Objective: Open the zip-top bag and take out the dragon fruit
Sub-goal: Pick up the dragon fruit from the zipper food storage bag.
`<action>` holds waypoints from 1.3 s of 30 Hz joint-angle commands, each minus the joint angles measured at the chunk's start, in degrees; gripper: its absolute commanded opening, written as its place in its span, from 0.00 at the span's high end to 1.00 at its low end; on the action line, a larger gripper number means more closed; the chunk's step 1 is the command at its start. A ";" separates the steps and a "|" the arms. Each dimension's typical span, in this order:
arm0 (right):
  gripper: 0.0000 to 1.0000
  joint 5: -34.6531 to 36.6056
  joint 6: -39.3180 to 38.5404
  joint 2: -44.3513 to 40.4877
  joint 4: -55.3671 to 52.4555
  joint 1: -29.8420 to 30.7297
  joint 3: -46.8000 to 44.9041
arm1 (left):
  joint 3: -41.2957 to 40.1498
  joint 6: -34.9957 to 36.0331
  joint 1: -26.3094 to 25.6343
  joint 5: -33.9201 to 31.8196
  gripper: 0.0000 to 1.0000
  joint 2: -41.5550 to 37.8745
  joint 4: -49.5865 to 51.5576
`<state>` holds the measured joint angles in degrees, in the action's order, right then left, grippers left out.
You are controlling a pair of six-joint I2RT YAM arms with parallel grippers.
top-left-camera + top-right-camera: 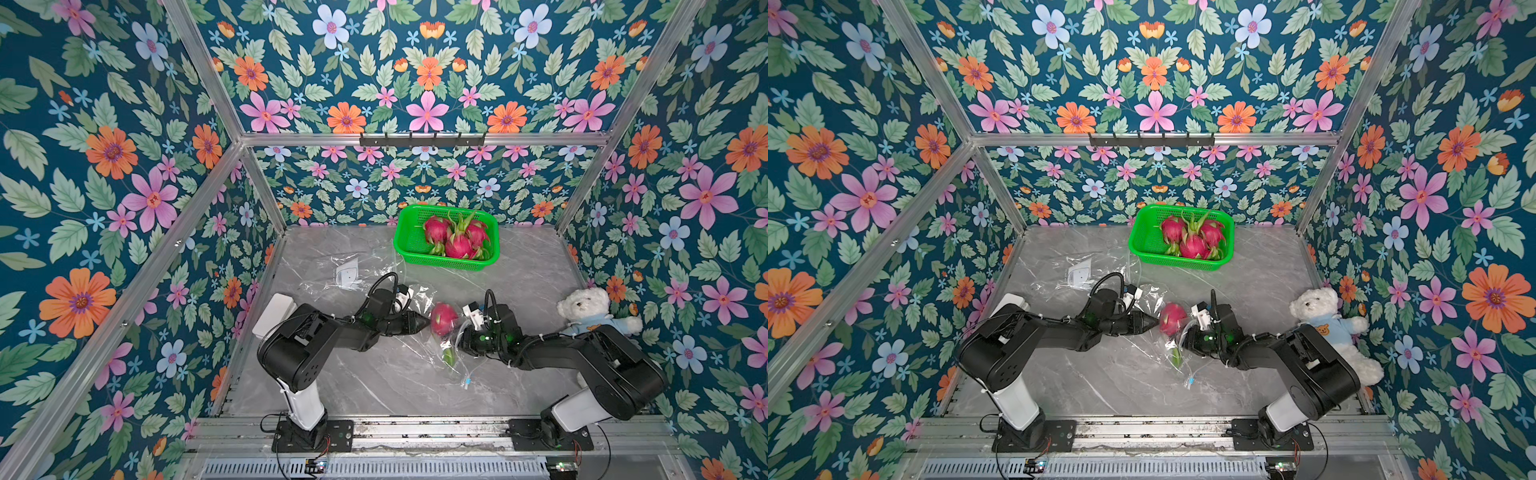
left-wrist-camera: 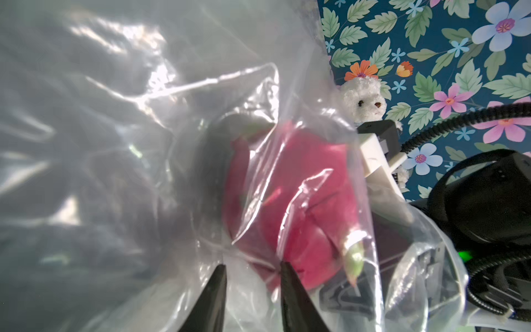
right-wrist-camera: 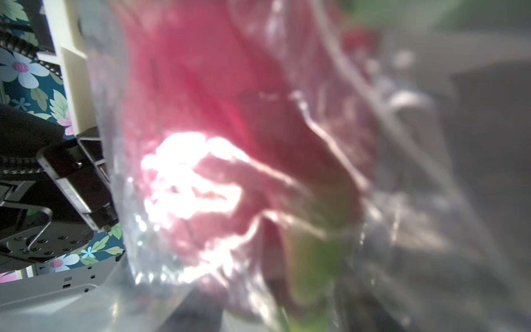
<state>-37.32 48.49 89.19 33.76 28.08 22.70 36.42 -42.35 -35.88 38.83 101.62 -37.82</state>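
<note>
We find the bagged dragon fruit [image 1: 443,318] inside the clear zip-top bag [image 1: 464,365], just ahead of the tips of the left gripper [image 1: 424,322] and directly in front of the right gripper [image 1: 464,337], so it sits between the two. In both top views its long axis runs across the line joining the jaws, the pink body farther from the arm bases and the green-tipped end pointing back toward them. The left wrist view adds what they hide: the left fingertips [image 2: 287,276] stand slightly apart with bag film across the gap, not clamped. The right wrist view gives only blurred pink and green through plastic, so we cannot tell how the right jaws stand. Beyond both jaws, three other fruits [image 1: 457,239] lie in a green basket [image 1: 405,245].
</note>
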 commanded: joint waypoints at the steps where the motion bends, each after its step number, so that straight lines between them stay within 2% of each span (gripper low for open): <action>1: 0.42 2.19 2.38 2.30 5.91 0.84 0.43 | -0.31 -3.11 -0.57 1.06 0.67 1.04 -5.29; 5: 0.47 3.94 3.97 4.24 9.70 0.79 0.57 | -0.53 -3.88 -0.95 1.42 0.68 2.25 -6.89; 8: 0.55 5.20 4.23 4.83 9.21 0.80 1.16 | -0.60 -3.97 -0.94 1.34 0.68 2.35 -7.11; 17: 1.00 4.78 4.21 0.74 4.70 -0.05 0.03 | 0.13 -2.65 1.24 0.05 0.68 3.10 -5.55; 20: 1.00 2.81 2.56 -3.18 -0.33 -1.74 -0.22 | 0.03 -2.63 3.95 0.79 0.62 1.77 -5.73; 25: 1.00 -0.10 -7.19 -10.79 -19.09 -5.06 3.48 | 0.92 1.56 7.58 0.53 0.42 -5.03 -0.21; 31: 1.00 -2.58 -14.33 -16.30 -32.48 -8.02 6.57 | 3.68 7.64 9.61 0.19 0.22 -8.05 6.58; 32: 1.00 -2.50 -15.04 -17.06 -33.77 -8.08 6.83 | 3.88 7.63 9.84 0.81 0.18 -7.58 6.52; 33: 1.00 -2.49 -15.60 -17.84 -34.78 -8.11 7.08 | 4.21 7.75 10.10 1.39 0.06 -6.96 6.31; 34: 1.00 -2.41 -15.87 -18.64 -35.60 -8.13 7.18 | 4.44 7.80 10.21 1.59 0.01 -6.28 6.34; 39: 1.00 -2.31 -17.33 -21.98 -38.22 -8.78 7.25 | 5.11 10.78 10.21 0.78 0.01 -4.12 6.91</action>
<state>-38.85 33.95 68.27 -1.13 19.42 29.54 41.10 -34.59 -25.63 39.29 97.10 -31.38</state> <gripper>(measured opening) 0.127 0.984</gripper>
